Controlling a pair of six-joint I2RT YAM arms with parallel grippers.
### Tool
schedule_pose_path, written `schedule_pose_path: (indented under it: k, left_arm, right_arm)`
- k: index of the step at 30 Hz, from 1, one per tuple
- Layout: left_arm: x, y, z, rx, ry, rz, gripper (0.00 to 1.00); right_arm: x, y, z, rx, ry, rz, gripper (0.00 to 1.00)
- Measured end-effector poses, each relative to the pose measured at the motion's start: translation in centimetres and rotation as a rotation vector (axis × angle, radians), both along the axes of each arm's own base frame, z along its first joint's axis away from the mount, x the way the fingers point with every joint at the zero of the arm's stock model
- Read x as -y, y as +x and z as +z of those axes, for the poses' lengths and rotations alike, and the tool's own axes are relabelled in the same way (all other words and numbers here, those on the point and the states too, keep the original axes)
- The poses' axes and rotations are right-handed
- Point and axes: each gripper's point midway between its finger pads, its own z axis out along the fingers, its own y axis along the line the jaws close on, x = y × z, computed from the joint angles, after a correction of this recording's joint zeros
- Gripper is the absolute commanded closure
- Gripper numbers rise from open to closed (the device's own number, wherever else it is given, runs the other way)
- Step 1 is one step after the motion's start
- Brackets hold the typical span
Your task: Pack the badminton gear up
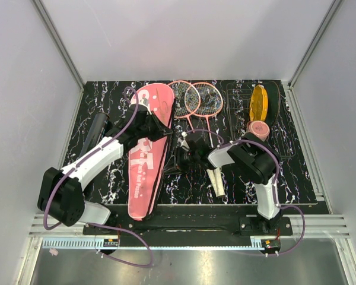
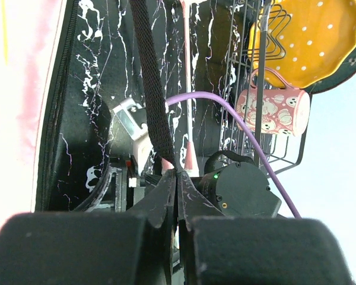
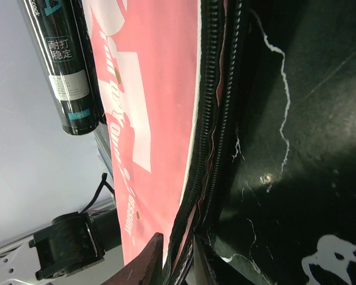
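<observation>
The long pink cover (image 1: 143, 155) (image 3: 157, 89) lies left of centre, with the black tube (image 1: 94, 133) (image 3: 64, 65) beside it. Two pink-framed rackets (image 1: 194, 99) rest at the back, heads overlapping. White racket handles lie in front of my right arm. My left gripper (image 1: 169, 132) (image 2: 177, 173) is shut on the cover's black webbing strap (image 2: 149, 83). My right gripper (image 1: 179, 155) (image 3: 179, 261) straddles the cover's black zipper edge (image 3: 212, 136), its fingers partly open.
A wire rack (image 1: 273, 127) at the back right holds a yellow oval disc (image 1: 260, 104) (image 2: 311, 35) and a pinkish cup (image 1: 260, 129) (image 2: 274, 110). A purple cable (image 2: 249, 127) loops over my left wrist. Grey walls close in the black marbled table (image 1: 296, 178).
</observation>
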Motion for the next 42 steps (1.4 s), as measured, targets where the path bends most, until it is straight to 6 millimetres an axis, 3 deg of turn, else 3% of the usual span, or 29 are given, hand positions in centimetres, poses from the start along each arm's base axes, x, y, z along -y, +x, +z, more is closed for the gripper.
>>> schedule_pose_path:
  k: [12,14,17,20,25,33,40,42]
  left_arm:
    - [1.3,-0.4,-0.7,-0.022,-0.005,-0.022,1.0]
    - [1.3,-0.5,-0.7,-0.024,-0.007,-0.021,1.0]
    - [1.6,-0.4,-0.5,-0.019,-0.013,-0.021,1.0]
    - [1.8,-0.5,-0.4,-0.016,-0.018,-0.022,1.0]
    - [2.0,-0.6,-0.4,-0.019,-0.02,-0.018,1.0]
    - [2.2,-0.7,-0.5,-0.021,-0.015,-0.009,1.0]
    - [2.2,-0.7,-0.5,-0.016,-0.012,-0.007,1.0]
    - [2.1,-0.7,-0.6,-0.008,0.002,-0.013,0.95]
  right_arm:
    - [-1.1,0.5,-0.6,-0.085,0.031,-0.037,0.74]
    - [-1.2,0.6,-0.6,-0.101,0.032,-0.047,0.73]
    - [-1.5,0.9,-0.4,-0.108,0.037,-0.057,0.62]
    - [-2.1,1.8,0.3,-0.095,0.04,-0.065,0.59]
    - [-3.0,3.5,1.3,-0.055,0.039,-0.09,0.69]
    - [-3.0,6.4,0.1,-0.024,-0.09,-0.179,0.67]
    - [-2.6,6.8,-0.4,0.024,-0.116,-0.177,0.64]
    - [-2.2,6.8,-0.4,0.059,-0.132,-0.172,0.63]
